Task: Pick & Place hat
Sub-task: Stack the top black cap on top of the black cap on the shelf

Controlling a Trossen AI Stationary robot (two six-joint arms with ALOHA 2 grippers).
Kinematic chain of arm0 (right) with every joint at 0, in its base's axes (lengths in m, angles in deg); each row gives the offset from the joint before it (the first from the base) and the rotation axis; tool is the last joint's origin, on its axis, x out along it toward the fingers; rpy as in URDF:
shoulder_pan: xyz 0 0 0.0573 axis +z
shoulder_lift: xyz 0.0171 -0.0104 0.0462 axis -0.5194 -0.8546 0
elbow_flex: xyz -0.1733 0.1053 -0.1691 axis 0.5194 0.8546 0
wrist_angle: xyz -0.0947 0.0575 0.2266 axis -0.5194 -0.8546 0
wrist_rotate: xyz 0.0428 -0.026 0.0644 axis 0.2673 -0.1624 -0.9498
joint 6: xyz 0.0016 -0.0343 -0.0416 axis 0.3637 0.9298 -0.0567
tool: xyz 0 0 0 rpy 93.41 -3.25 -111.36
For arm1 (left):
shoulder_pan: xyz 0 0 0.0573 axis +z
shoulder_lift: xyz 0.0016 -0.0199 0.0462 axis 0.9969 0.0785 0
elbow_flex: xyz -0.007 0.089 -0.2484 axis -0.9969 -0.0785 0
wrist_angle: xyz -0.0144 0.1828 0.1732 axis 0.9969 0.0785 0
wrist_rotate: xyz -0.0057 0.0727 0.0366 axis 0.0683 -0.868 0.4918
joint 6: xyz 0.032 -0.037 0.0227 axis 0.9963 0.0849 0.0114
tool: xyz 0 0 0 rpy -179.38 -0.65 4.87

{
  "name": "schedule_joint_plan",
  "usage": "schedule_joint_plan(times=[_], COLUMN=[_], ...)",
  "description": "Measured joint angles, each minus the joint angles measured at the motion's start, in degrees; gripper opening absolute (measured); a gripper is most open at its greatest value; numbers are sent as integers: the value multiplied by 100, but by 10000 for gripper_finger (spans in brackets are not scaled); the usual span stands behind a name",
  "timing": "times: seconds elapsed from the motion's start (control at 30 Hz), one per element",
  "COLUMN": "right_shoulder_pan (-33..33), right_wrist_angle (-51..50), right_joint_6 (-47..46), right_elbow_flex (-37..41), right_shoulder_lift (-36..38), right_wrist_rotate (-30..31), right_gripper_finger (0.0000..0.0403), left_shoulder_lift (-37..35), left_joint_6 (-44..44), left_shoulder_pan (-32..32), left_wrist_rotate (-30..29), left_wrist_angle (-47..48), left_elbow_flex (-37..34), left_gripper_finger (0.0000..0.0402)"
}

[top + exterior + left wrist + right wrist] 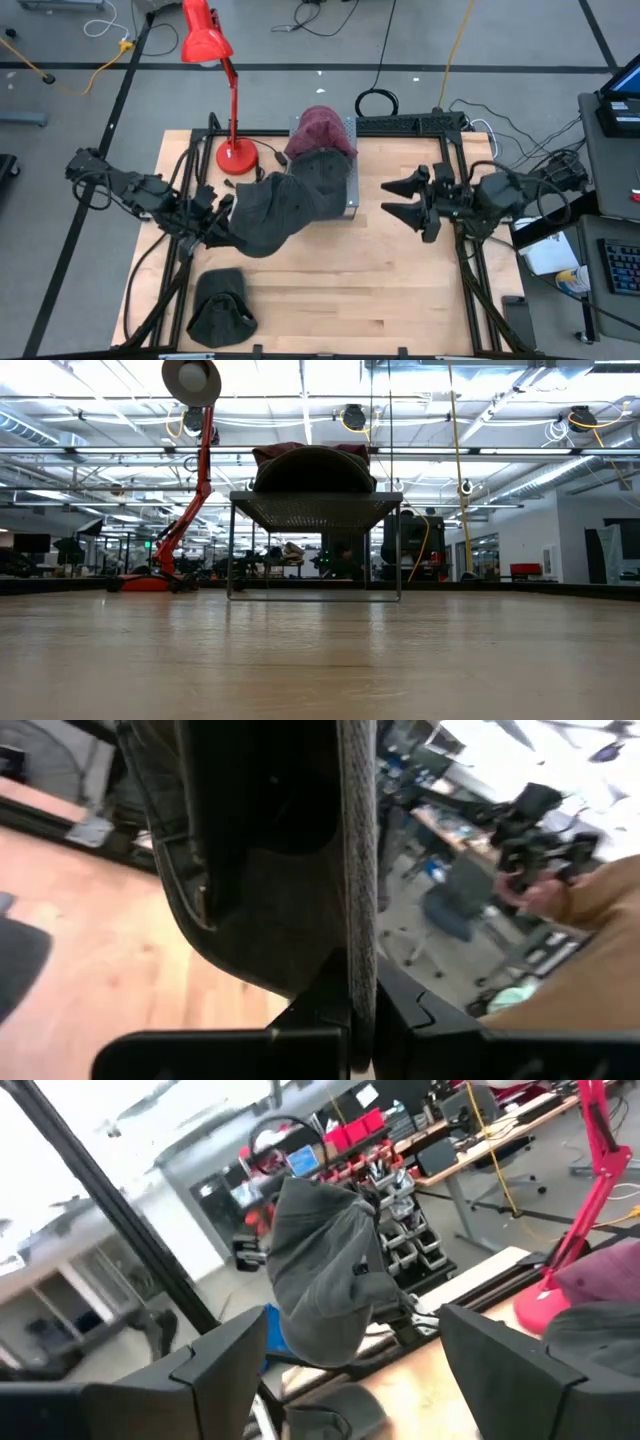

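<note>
My left gripper (218, 216) is over the table's left half, shut on a dark grey hat (270, 214). The right wrist view shows this hat (322, 1280) in the air. Just right of it a metal mesh stand (350, 180) carries a maroon hat (322, 128) and another dark grey hat (325, 168); in the low view the stand's dark hat (315, 470) sits on top. A third dark hat (220, 308) lies on the table near the front left corner. My right gripper (398, 198) waits open right of the stand. My left gripper holds the dark grey hat by its edge (357, 982), pinched between the two fingers (300, 1035). The fingers come level from the table's left side. The hat reaches out ahead of the fingers toward the stand, lifted clear of the table.
A red desk lamp (236, 152) stands at the far left of the table, its base just left of the stand. Black frame rails (462, 250) run along both sides. Bare wood (380, 290) lies in the near middle and right.
</note>
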Motion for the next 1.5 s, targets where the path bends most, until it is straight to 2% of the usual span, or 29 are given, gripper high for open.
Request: schedule_joint_plan(times=[0.1, 0.3, 0.6, 0.77, 0.87, 0.97, 1.07, 1.23, 1.3, 1.4, 1.5], right_shoulder_pan=[-462, -1278, -1932, -1953, -1953, -1945, -1905, -1836, -1786, -1741, -1582], right_wrist_angle=[-75, -384, -1916, -2911, -3574, -3814, -3797, -4286, -4445, -4375, -4239], right_joint_6=[103, 422, 1281, 1654, 1779, 1756, 1584, 1336, 1206, 1038, 883], right_elbow_flex=[0, -300, -2478, -3817, -4448, -4764, -4795, -4793, -4784, -4784, -4784], right_shoulder_lift=[14, -323, -1744, -2535, -2897, -3037, -3001, -2889, -2854, -2842, -2760], right_wrist_rotate=[-635, -1767, -3238, -3598, -3633, -3929, -4220, -4300, -4507, -4782, -4783], right_gripper_finger=[290, 290, 290, 290, 290, 290, 290, 290, 290, 290, 289], left_shoulder_lift=[268, 1116, 2351, 2800, 2982, 3024, 3008, 2903, 2866, 2844, 2836], left_joint_6=[26, 308, 611, 750, 760, 736, 689, 677, 674, 679, 667], left_shoulder_pan=[-97, -103, 146, 337, 421, 482, 538, 611, 660, 718, 774], left_wrist_rotate=[-272, -306, -245, -22, 91, 104, 104, 56, 60, 83, 122], left_wrist_angle=[371, 1136, 2026, 2177, 2280, 2289, 2268, 2261, 2229, 2275, 2305], left_elbow_flex=[336, 1444, 2890, 3394, 3542, 3556, 3566, 3567, 3569, 3569, 3569], left_gripper_finger=[8, 8, 8, 8, 8, 8, 8, 8, 8, 8, 8])
